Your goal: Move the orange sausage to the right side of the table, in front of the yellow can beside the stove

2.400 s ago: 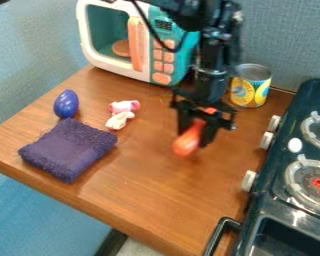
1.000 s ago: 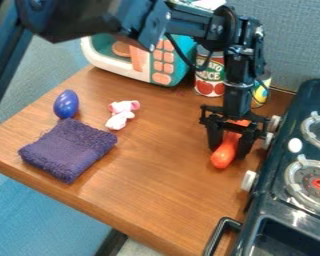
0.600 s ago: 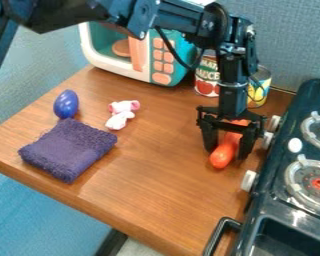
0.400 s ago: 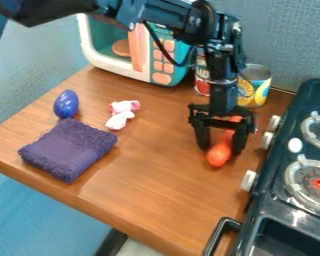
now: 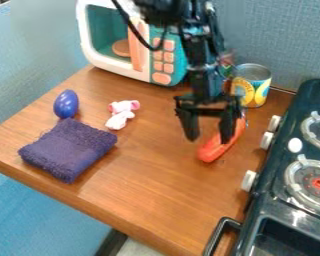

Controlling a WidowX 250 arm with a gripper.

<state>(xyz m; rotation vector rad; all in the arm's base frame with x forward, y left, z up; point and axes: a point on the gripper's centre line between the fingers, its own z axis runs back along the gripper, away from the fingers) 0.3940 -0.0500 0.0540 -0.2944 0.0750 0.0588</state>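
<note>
My gripper (image 5: pixel 209 134) hangs over the right part of the wooden table, its two fingers apart with nothing between them. An orange-red elongated object (image 5: pixel 219 145) lies on the table just to its right and below, slanting from lower left to upper right. The right finger covers part of that object's left side; whether they touch I cannot tell.
A toy microwave (image 5: pixel 114 64) stands at the back, a yellow can (image 5: pixel 250 86) at the back right. Left are a purple cloth (image 5: pixel 68 149), a blue egg (image 5: pixel 66 104) and a pink-white toy (image 5: pixel 121 114). The stove (image 5: pixel 283 200) borders the table's right.
The gripper had carried the orange-red object rightward, then drew back slightly left. Now its fingers have opened and it has moved left, leaving the object on the table.
</note>
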